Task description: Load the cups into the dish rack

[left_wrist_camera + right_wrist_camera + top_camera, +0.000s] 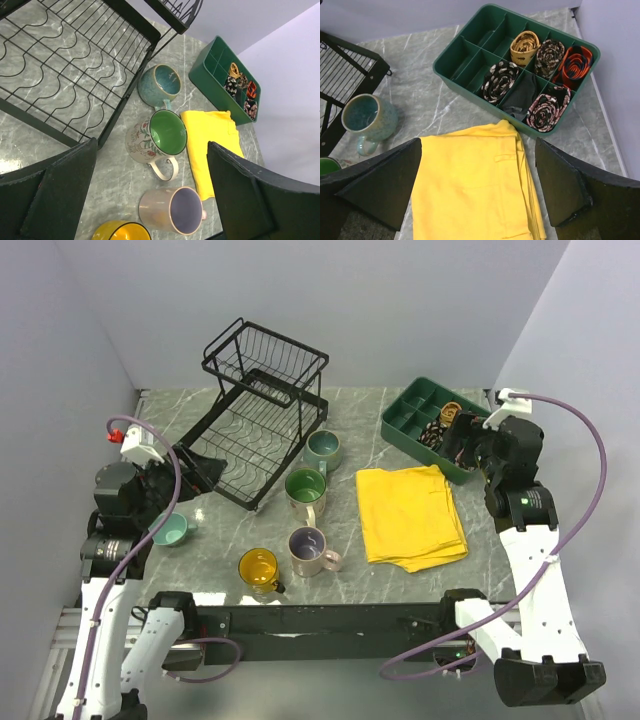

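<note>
Left hand [151,146] and right hand [477,145] gape, empty; left should pinch the cream floral ceramic mug [165,132] by its rim at three o'clock.

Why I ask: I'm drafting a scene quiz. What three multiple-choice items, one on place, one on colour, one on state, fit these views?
1. Where does the yellow cloth lie?
A in the green tray
B on the table beside that tray
C over the floral cup

2. That cup's inside is:
A green
B red
C white

3. The left fingers are:
A shut on the cloth
B shut on the cup
C open, empty

Key: B, the cloth lies flat next to the tray; A, the left wrist view shows green glaze; C, the fingers stand wide apart with nothing between them.
</note>
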### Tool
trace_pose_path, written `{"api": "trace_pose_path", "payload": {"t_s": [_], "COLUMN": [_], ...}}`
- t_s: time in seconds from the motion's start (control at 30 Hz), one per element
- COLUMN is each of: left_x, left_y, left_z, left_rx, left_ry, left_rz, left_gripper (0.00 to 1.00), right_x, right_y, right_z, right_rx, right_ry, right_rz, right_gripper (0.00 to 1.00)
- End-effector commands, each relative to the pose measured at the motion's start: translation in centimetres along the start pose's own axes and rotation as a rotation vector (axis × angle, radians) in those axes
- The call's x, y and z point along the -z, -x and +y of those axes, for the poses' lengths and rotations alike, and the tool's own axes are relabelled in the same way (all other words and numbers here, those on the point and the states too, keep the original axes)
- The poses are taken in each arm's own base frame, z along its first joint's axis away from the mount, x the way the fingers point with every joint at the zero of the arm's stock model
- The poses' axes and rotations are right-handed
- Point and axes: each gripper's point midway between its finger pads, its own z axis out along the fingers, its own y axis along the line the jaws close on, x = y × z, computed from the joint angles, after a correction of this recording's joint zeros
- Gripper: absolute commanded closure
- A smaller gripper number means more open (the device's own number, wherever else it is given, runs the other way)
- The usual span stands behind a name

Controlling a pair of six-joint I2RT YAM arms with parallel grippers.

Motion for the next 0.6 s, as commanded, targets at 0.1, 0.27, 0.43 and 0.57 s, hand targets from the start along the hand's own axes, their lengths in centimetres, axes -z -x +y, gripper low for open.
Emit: {"api": "trace_pose_path", "payload": {"t_s": [0.1, 0.27, 0.43, 0.57], "left_x": [0.4, 0.2, 0.1, -0.1], "left_y": [0.1, -0.4, -1.1, -2.0], "left_z": [-1.2, -1.4, -1.7, -1.9], "left_rx": [0.008, 0.022, 0.038, 0.056], "left_ry": [-0.051, -0.073, -0.095, -0.117], "left_rz": [-0.002, 0.026, 0.054, 0.098], "left_gripper": [0.04, 0.04, 0.04, 0.04], "right_x": [-0.4, 0.3, 4.0, 6.2], "right_y": [1.3, 0.0, -3.6, -6.1], "right_z": [1.1, 5.2, 11.4, 15.2], "right_rx": [0.009, 0.146, 0.419, 0.521], "right_ry": [0.05, 0.316, 0.719, 0.964], "right_rz": [-0.041, -0.017, 0.026, 0.14], "right_gripper": [0.0, 0.0, 0.0, 0.0]}}
